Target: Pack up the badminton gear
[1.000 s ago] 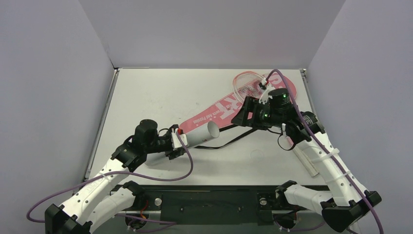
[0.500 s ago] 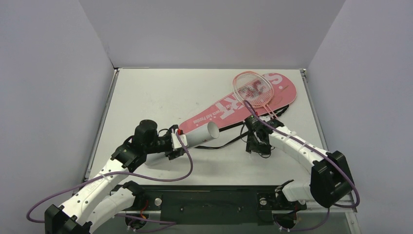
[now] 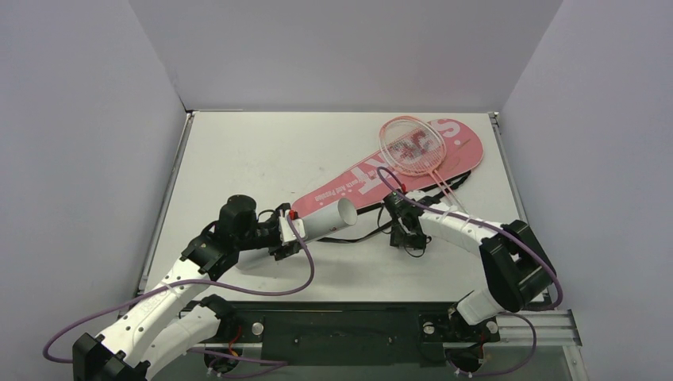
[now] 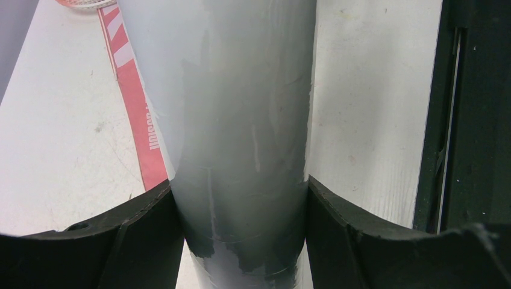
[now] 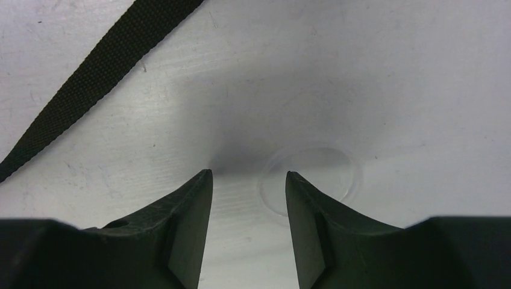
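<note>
At table centre-left, left gripper (image 3: pixel 287 230) is clamped round the long white tube (image 3: pixel 321 221). The tube is plain and scuffed with no print, and its open mouth faces the right arm. Behind it the pink racket-shaped cover (image 3: pixel 373 171) lies flat on the table (image 3: pixel 254 151). Its white "SPORT" lettering is partly under two pink-and-white rackets (image 3: pixel 414 148) stacked on the head end; the smaller white line is unreadable. Right gripper (image 3: pixel 403 232) sits low over the table, fingers apart, nothing gripped, near the black strap (image 5: pixel 96 72). A faint clear disc (image 5: pixel 319 174) lies at one fingertip.
</note>
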`<move>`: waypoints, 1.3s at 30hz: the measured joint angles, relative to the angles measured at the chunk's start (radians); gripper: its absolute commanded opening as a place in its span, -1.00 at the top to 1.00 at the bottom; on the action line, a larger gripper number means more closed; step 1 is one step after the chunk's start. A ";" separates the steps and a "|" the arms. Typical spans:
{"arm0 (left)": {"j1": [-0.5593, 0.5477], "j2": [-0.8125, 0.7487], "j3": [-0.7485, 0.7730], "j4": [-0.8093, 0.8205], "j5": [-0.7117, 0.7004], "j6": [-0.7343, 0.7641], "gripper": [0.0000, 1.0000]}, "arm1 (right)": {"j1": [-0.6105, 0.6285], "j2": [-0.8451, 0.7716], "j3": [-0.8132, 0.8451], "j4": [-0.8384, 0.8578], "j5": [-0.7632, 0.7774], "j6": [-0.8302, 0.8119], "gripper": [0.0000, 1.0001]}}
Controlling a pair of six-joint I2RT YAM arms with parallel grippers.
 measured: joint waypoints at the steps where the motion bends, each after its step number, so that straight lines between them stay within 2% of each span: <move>1: 0.000 0.000 0.000 0.000 0.000 0.000 1.00 | 0.000 0.007 -0.005 0.011 0.000 0.002 0.18; 13: 0.000 -0.001 0.000 0.000 0.000 0.000 1.00 | 0.013 0.004 -0.047 0.090 0.004 0.027 0.36; 21: 0.001 -0.001 0.000 0.000 0.000 0.000 1.00 | 0.014 -0.044 -0.101 0.145 0.007 0.063 0.75; 24: 0.001 -0.001 0.000 0.000 0.000 0.000 1.00 | 0.014 -0.050 -0.107 0.146 0.015 0.066 1.00; 34: 0.001 -0.001 0.000 -0.001 0.000 0.000 1.00 | 0.014 -0.062 -0.096 0.090 0.019 0.063 1.00; 39: 0.001 -0.001 0.000 -0.001 0.000 0.000 1.00 | -0.016 -0.212 0.019 -0.029 -0.058 0.037 1.00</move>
